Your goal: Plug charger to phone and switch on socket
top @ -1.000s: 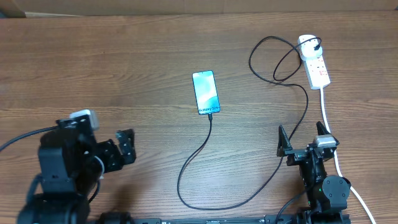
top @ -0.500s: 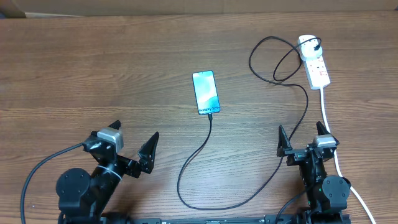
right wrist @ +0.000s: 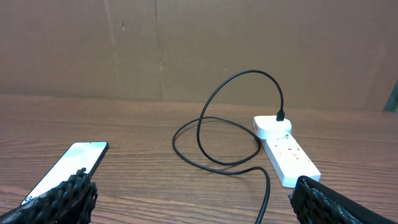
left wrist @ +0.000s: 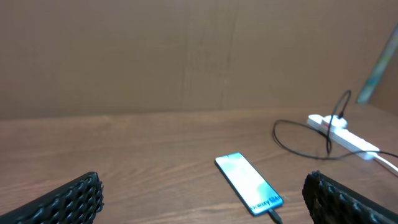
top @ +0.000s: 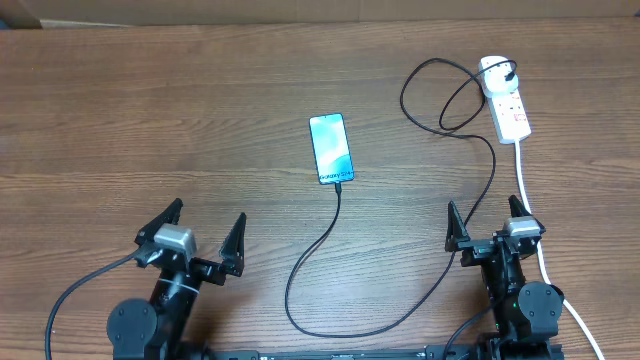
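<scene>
The phone [top: 331,148] lies screen-up at the table's middle, its screen lit blue-white. It also shows in the left wrist view [left wrist: 247,183] and the right wrist view [right wrist: 65,164]. The black charger cable [top: 330,235] has its plug tip in the phone's near end [left wrist: 274,215] and loops back to the white socket strip [top: 505,98], also seen in the wrist views [left wrist: 343,130] [right wrist: 285,151]. My left gripper [top: 202,230] is open and empty near the front left. My right gripper [top: 485,222] is open and empty near the front right.
The socket's thick white cord [top: 528,190] runs down the right side past my right arm. A brown cardboard wall [right wrist: 199,43] stands behind the table's far edge.
My left arm has swung in and is still moving, high above the table at the front left, its open gripper now pointing toward the phone. The right arm, phone and cable have not moved.
</scene>
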